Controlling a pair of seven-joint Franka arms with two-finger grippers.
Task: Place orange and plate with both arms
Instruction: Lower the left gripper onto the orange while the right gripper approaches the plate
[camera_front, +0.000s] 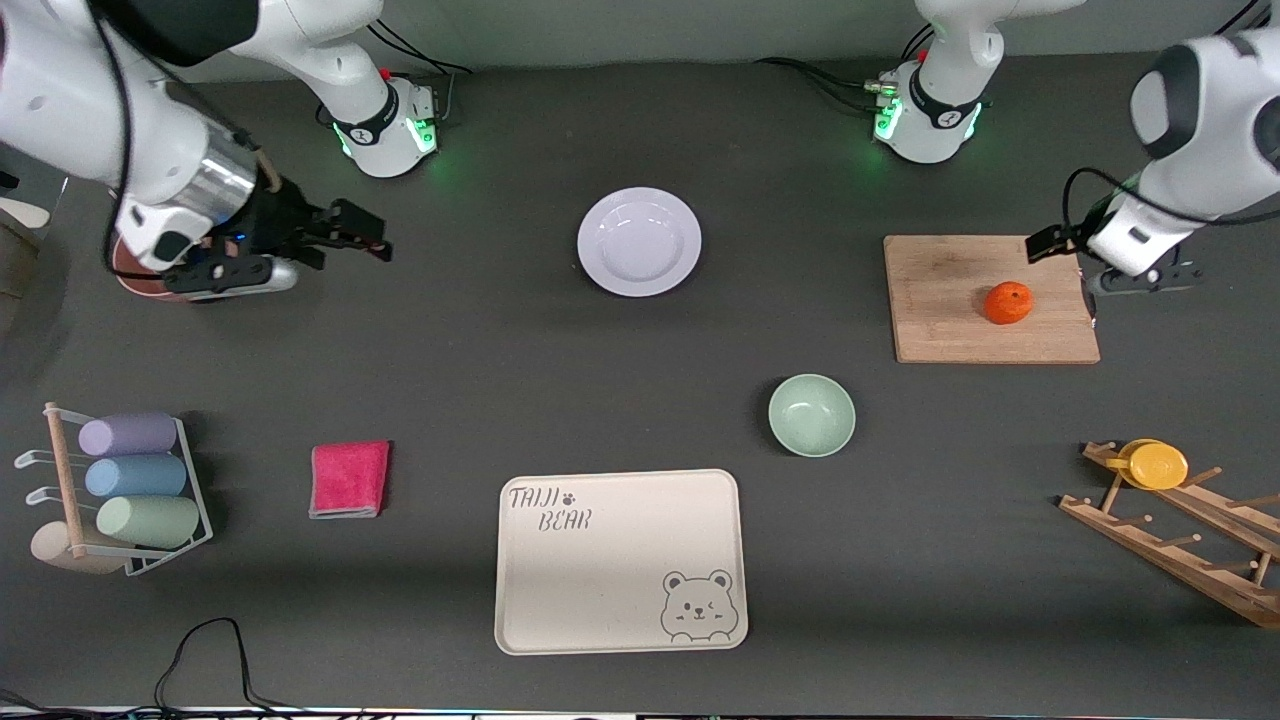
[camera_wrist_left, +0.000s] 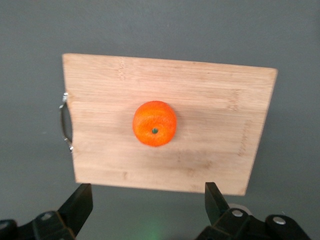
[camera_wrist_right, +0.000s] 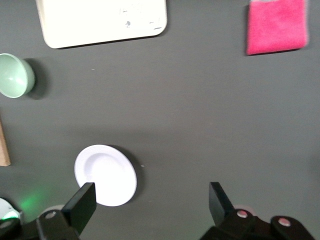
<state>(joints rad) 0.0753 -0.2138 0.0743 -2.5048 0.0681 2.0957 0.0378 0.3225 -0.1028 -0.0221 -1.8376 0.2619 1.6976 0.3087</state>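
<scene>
The orange (camera_front: 1008, 303) sits on a wooden cutting board (camera_front: 950, 330) toward the left arm's end of the table. My left gripper (camera_front: 1070, 268) is open and empty in the air over the board's edge, beside the orange. In the left wrist view the orange (camera_wrist_left: 154, 123) lies mid-board (camera_wrist_left: 215, 100), apart from my open left gripper (camera_wrist_left: 148, 200). The plate (camera_front: 639, 241) lies flat mid-table, near the robots' bases. My right gripper (camera_front: 362, 235) is open and empty, over bare table toward the right arm's end. The right wrist view shows the plate (camera_wrist_right: 106, 175) beside one finger of my right gripper (camera_wrist_right: 150, 202).
A mint-green bowl (camera_front: 811, 414) and a cream bear tray (camera_front: 620, 560) lie nearer the front camera. A pink cloth (camera_front: 349, 479) and a rack of pastel cups (camera_front: 130, 490) are toward the right arm's end. A wooden rack with a yellow cup (camera_front: 1155, 465) is toward the left arm's end.
</scene>
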